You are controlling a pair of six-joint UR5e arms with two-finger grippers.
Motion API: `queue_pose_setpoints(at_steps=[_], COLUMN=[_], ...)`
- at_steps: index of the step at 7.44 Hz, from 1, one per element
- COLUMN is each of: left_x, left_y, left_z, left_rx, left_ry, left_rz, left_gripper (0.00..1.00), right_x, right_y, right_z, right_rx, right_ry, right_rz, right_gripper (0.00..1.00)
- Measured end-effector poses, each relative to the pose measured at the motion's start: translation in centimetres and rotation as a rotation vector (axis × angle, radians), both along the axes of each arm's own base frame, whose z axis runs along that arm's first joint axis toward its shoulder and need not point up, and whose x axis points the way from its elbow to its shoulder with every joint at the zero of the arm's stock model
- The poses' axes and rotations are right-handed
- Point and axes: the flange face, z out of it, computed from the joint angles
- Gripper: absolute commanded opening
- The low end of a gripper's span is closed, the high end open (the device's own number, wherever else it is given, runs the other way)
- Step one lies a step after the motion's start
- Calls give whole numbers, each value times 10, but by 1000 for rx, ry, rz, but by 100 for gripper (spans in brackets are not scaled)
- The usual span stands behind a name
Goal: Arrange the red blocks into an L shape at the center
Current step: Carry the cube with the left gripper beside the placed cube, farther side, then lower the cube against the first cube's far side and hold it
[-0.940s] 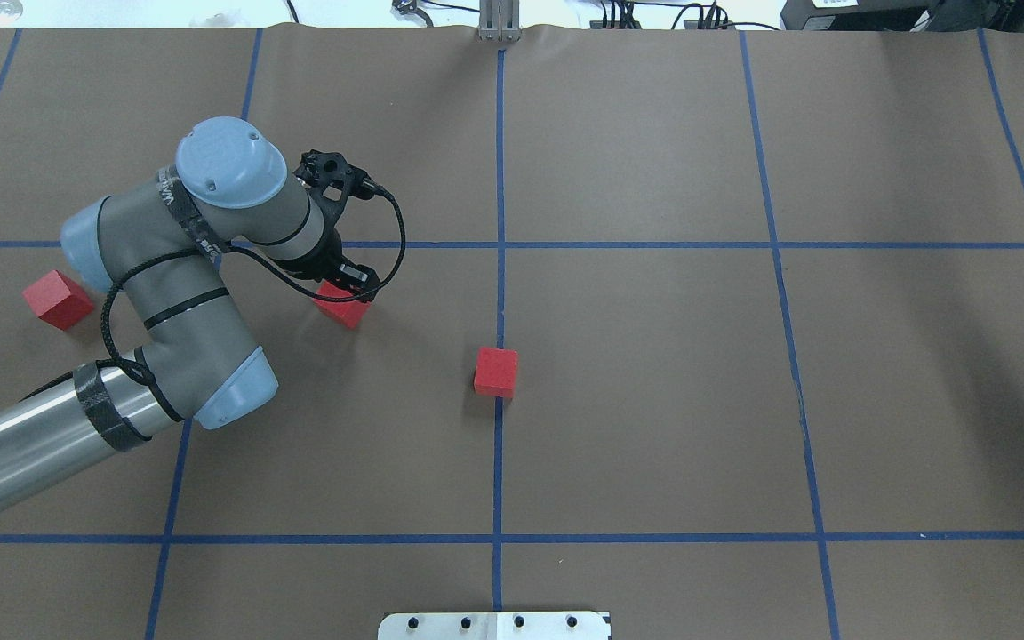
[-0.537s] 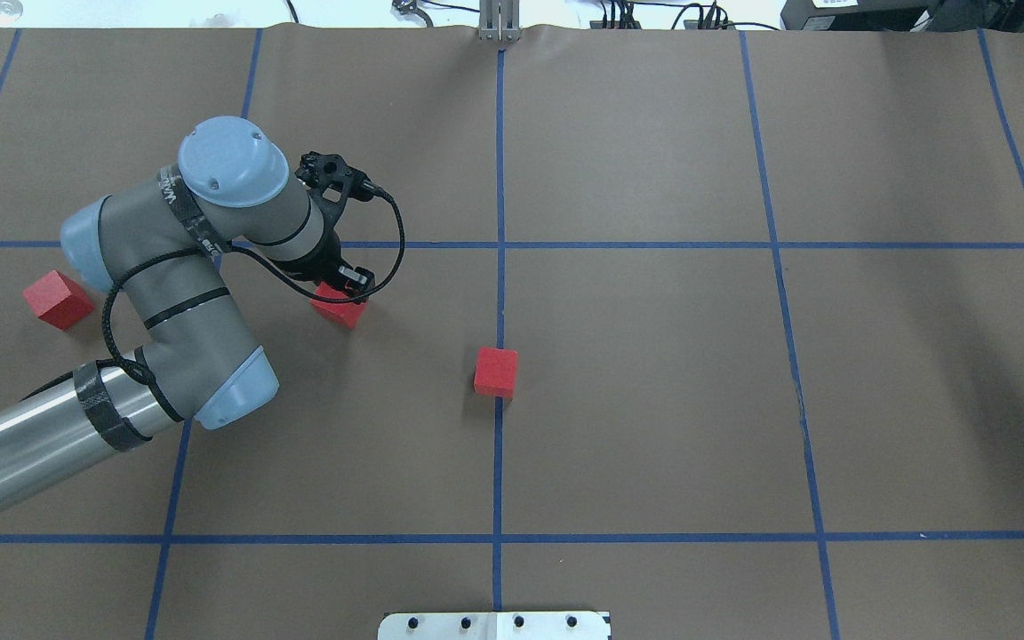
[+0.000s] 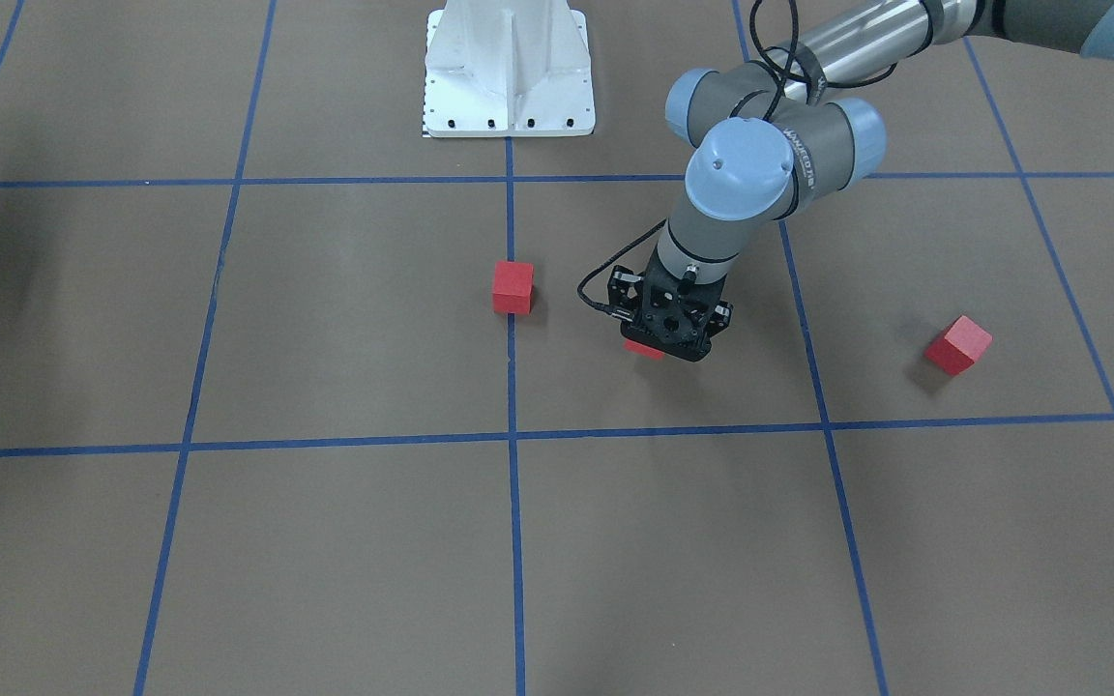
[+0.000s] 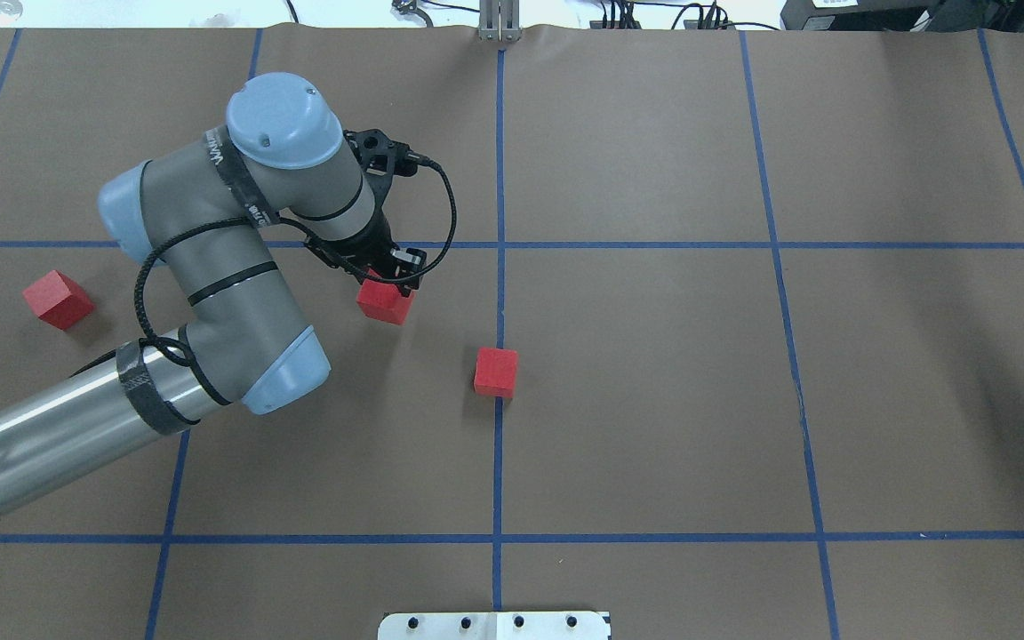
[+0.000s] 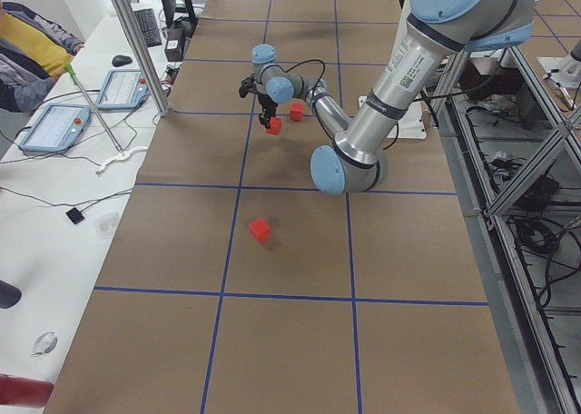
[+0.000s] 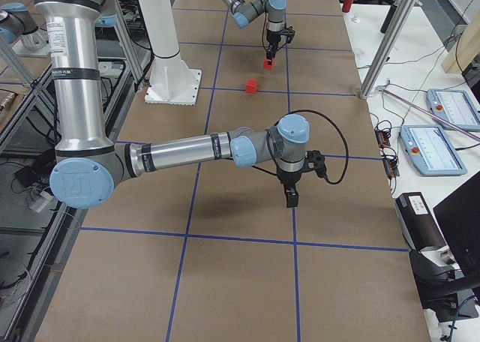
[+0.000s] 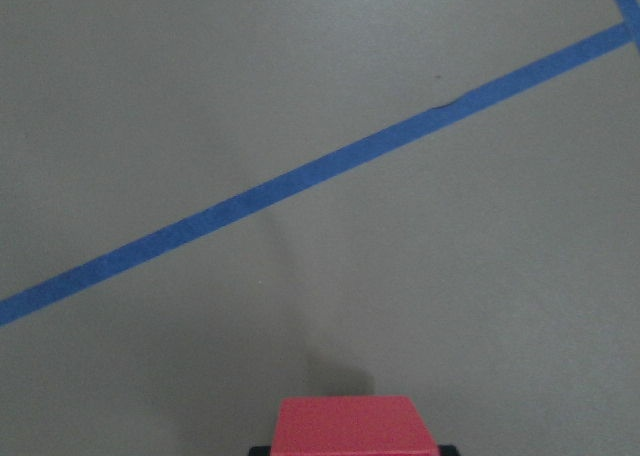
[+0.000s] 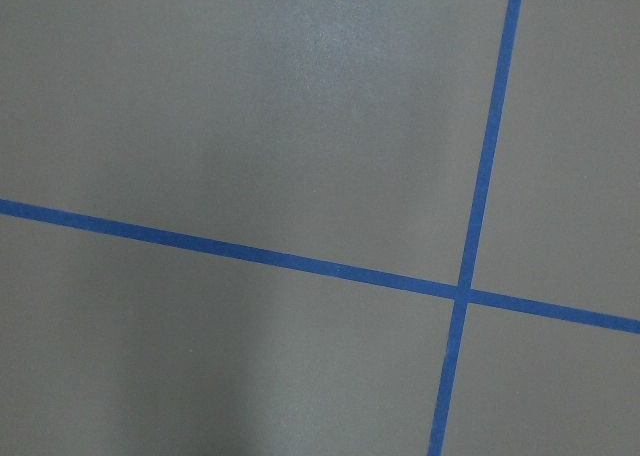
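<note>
My left gripper (image 4: 392, 271) is shut on a red block (image 4: 385, 303) and seems to hold it a little above the brown floor, left of the center tape line (image 4: 500, 302). The held block fills the bottom edge of the left wrist view (image 7: 352, 428); in the front view (image 3: 643, 350) only a sliver shows under the gripper (image 3: 668, 333). A second red block (image 4: 496, 372) sits on the center line. A third red block (image 4: 57, 299) lies far left. My right gripper (image 6: 289, 198) hangs over bare floor far to the right; I cannot tell if it is open.
The white robot base (image 3: 509, 68) stands at the table's near edge (image 4: 494, 625). Blue tape lines (image 8: 470, 276) form large squares. A side table with tablets (image 5: 54, 123) and an upright metal post (image 6: 386, 49) stand beyond the far edge.
My left gripper has moved right, toward the center line, carrying the red block with it. The other two blocks have not moved.
</note>
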Motion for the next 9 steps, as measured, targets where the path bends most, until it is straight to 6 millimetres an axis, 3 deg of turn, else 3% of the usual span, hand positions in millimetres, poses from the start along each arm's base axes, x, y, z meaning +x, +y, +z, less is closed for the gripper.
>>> queue_pose_setpoints(at_steps=[2,3,6,9], left_x=[52,72,106,121], left_y=[-3,0,19,34], left_z=[-49,-62,-71,-71], left_rx=[-87,-105,-139,-135], left_ry=[0,-9,-31,-45], left_rz=[-53,-80,-112,-128], left_gripper=[17,18,20,20], right_x=[0,0,0,0], right_y=[1,1,1,1], right_z=[2,2,1,1], right_rx=[-3,-3,-2,-3], right_ry=[2,2,2,2], right_rz=[1,1,1,2], right_gripper=[99,99,99,99])
